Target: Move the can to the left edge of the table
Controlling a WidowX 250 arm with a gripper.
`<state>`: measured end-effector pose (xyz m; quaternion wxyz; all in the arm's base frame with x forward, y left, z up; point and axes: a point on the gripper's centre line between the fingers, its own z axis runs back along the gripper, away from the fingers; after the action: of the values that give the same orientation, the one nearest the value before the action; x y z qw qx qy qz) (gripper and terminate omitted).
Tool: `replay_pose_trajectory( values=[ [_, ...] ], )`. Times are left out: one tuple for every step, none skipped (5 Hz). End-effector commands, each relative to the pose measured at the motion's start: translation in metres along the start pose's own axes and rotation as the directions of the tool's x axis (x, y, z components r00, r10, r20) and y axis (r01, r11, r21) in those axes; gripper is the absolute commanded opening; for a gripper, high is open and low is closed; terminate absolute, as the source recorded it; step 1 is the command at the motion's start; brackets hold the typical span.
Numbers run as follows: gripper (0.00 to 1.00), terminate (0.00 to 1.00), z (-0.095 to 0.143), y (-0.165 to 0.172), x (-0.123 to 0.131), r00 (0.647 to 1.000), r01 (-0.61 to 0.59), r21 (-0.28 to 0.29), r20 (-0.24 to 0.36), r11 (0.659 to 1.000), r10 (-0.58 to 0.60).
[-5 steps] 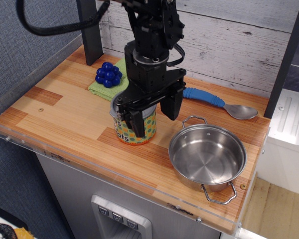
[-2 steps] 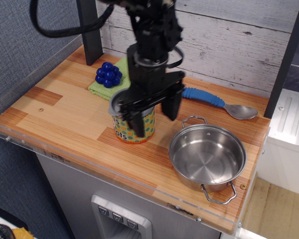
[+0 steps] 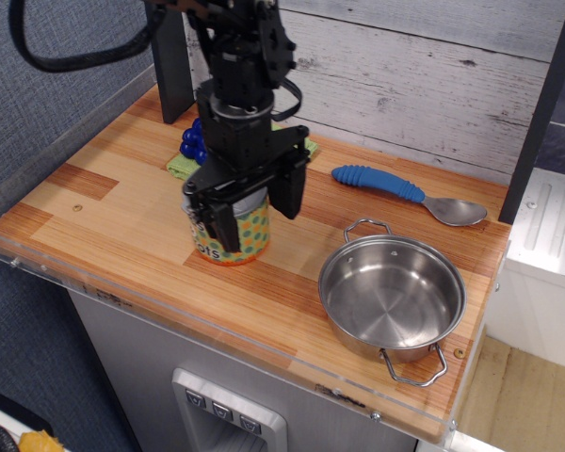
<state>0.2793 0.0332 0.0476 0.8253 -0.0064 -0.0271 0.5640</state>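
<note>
The can (image 3: 249, 237), with its yellow-orange label dotted green and teal, stands upright on the wooden table (image 3: 113, 202), left of the table's middle. My black gripper (image 3: 252, 209) comes down over it from above. One finger (image 3: 216, 222) is on the can's front left side and the other (image 3: 288, 191) on its right side, shut on the can. The arm hides the can's lid.
A steel pot (image 3: 392, 297) sits at the front right. A blue-handled spoon (image 3: 405, 193) lies at the back right. Blue toy grapes (image 3: 190, 139) on a green cloth (image 3: 181, 167) lie just behind the gripper. A clear plastic rim (image 3: 66, 282) runs along the table's edges.
My gripper has moved left with the can held between its fingers, so the can stands farther from the pot. The pot, spoon and grapes have not moved.
</note>
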Motion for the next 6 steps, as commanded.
replay_pose_trajectory(
  values=[
    [1.0, 0.0, 0.004, 0.01, 0.035, 1.0, -0.03, -0.015, -0.001, 0.999, 0.03],
    [1.0, 0.0, -0.001, 0.019, 0.053, 0.997, -0.071, -0.01, -0.031, 0.997, 0.07],
    [1.0, 0.0, -0.007, 0.027, 0.069, 0.994, -0.096, -0.014, -0.061, 0.995, 0.095],
    [1.0, 0.0, -0.004, 0.036, 0.086, 0.993, -0.115, -0.009, -0.037, 0.993, 0.115],
    [1.0, 0.0, -0.005, 0.041, 0.107, 0.993, -0.12, 0.003, -0.021, 0.993, 0.12],
    [1.0, 0.0, -0.011, 0.042, 0.124, 0.99, -0.139, 0.033, -0.018, 0.99, 0.14]
  ],
)
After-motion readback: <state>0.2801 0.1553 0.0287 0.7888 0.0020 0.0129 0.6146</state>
